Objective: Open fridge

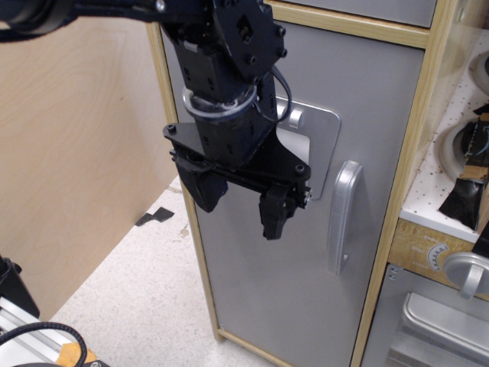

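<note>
The fridge is a tall light-wood cabinet with a flat grey door [283, 298], which looks closed. Its silver vertical bar handle [344, 215] sits at the door's right side. A silver recessed dispenser panel [315, 136] is partly hidden behind my arm. My black gripper [241, 206] hangs in front of the door, left of the handle and apart from it. Its two fingers [276, 214] point down with a gap between them and hold nothing.
A wooden wall panel [76, 153] stands to the left. A speckled white floor [137, 290] lies below. To the right are a white counter with round stove burners, a small silver oven door [439, 325] with a round knob [467, 274], and a dial [435, 256].
</note>
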